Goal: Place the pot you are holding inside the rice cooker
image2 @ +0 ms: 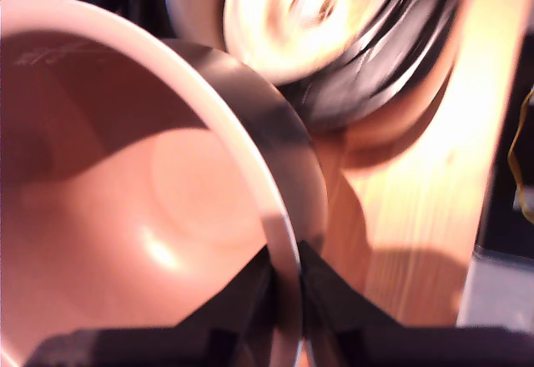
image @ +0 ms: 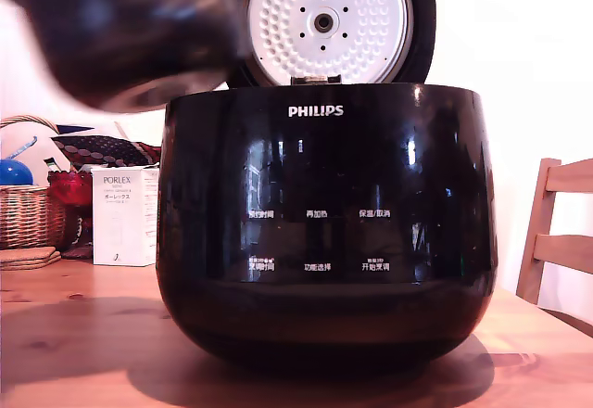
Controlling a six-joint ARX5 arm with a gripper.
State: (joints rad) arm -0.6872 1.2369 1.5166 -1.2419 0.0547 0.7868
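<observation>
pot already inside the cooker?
No: the pot hangs in the air above and to the exterior view's left of the cooker.

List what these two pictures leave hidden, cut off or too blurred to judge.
- Exterior view: the pot is motion-blurred and cut by the top and left edges; the pincer holding it is out of frame.
- Exterior view: the rice cooker cavity is hidden behind its own front wall.
- Wrist view: the cooker lid is a bright smear.
- Wrist view: the pincer fingertips clamp the pot rim; its body is cut by the bottom edge.
</observation>
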